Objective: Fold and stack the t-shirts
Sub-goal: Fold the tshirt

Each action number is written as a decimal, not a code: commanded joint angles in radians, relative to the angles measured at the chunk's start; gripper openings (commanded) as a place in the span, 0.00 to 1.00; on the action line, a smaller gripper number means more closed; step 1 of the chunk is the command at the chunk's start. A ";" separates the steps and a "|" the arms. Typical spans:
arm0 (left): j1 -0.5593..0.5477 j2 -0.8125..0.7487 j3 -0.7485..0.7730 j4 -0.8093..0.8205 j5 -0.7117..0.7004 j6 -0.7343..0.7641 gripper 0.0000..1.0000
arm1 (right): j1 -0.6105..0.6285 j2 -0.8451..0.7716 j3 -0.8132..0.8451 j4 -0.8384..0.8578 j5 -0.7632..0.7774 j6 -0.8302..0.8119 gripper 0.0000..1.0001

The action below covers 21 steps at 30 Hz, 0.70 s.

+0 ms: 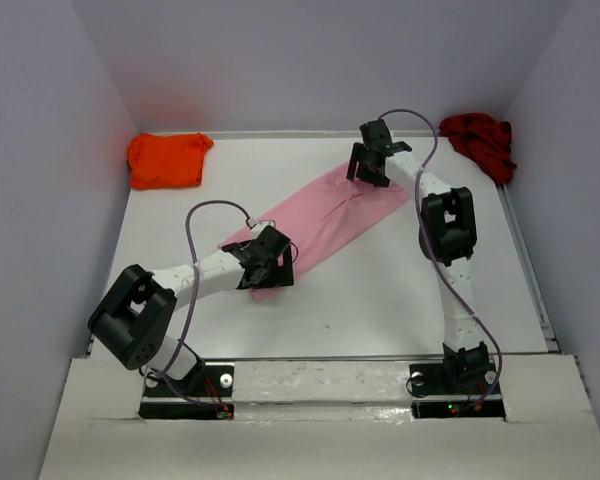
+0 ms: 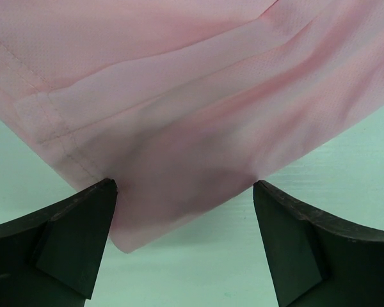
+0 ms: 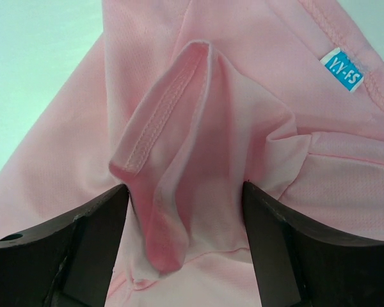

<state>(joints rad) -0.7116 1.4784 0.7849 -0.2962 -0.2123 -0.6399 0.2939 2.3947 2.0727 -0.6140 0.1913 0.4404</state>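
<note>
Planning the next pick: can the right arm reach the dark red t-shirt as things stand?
Probably yes: the dark red t-shirt lies in the far right corner, near the right gripper, with nothing between them.

White table (image 1: 380,300), pale enclosure walls (image 1: 310,60)

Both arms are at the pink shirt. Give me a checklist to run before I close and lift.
1. The left gripper open, straddling the pink shirt at its hem corner: ok.
2. The right gripper open around a raised fold: ok.
3. The pink shirt lying flat: not ok, bunched at the right gripper.
4. The orange shirt folded, far left corner: ok.
5. The red shirt folded: not ok, crumpled far right.
6. Fingertips low enough to pinch cloth: cannot tell.
</note>
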 commanded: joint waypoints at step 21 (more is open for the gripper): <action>-0.172 -0.055 0.088 -0.015 -0.004 -0.081 0.99 | -0.006 0.077 0.159 0.105 -0.174 -0.109 0.80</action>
<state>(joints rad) -0.8734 1.4647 0.7971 -0.2676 -0.1822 -0.7136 0.2939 2.5263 2.2543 -0.5652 0.0418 0.4000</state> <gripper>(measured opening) 0.989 0.797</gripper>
